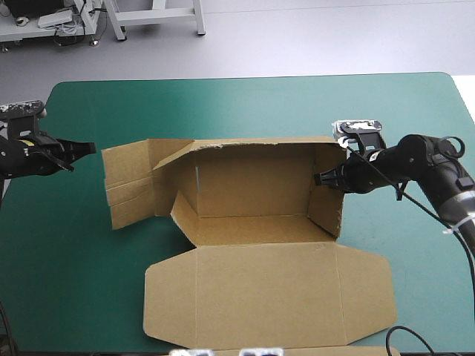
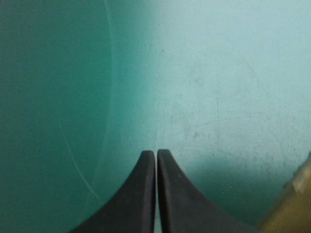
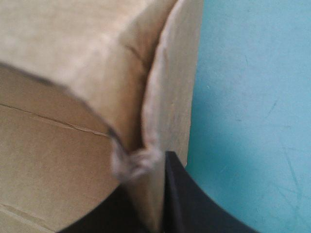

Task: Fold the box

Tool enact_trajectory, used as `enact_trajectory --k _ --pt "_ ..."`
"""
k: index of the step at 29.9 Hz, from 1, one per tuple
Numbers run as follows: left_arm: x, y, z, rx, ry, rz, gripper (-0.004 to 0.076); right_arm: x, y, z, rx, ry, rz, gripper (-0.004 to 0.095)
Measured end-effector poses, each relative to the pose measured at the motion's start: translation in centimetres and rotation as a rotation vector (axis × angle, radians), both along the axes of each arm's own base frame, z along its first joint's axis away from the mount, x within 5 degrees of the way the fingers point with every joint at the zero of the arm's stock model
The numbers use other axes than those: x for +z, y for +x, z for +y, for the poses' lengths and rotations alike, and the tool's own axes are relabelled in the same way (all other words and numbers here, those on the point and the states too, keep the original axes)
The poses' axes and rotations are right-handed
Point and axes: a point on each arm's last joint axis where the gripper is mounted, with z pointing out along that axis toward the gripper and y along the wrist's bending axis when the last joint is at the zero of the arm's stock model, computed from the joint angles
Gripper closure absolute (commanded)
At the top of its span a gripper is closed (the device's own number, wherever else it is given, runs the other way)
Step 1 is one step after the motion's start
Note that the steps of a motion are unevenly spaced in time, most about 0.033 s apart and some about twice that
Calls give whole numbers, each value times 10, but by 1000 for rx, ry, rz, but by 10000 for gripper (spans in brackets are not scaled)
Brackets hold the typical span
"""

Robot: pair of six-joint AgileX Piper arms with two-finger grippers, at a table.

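The brown box (image 1: 252,222) is sitting half-formed on the counter (image 1: 74,282). The right gripper (image 1: 320,179) is pinching its right wall (image 1: 328,211). The left gripper (image 1: 89,148), closed and empty, is hovering near the flat left wall (image 1: 130,185), which probably needs raising next.

High view down over table (image 1: 223,104); wrist views close, right's at the box (image 3: 73,73)

Box (image 1: 252,193): one, brown, middle of the frame.
Hands: two, left hand (image 1: 85,148) at mid-left, right hand (image 1: 319,179) at mid-right.
Black fingers (image 2: 141,194): four, two per hand.
Desk (image 1: 223,104): one, teal-green cover.
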Motion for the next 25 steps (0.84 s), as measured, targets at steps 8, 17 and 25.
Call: enact_trajectory --k 8,17,25 --pt "-4 1 -5 -42 -34 4 726 -35 38 4 -69 -5 73 880" --pt "-4 0 -8 -84 -47 8 726 -71 78 9 -95 -24 98 535" --pt "-5 -1 -8 -89 -47 17 726 -50 92 10 -68 -63 39 520"
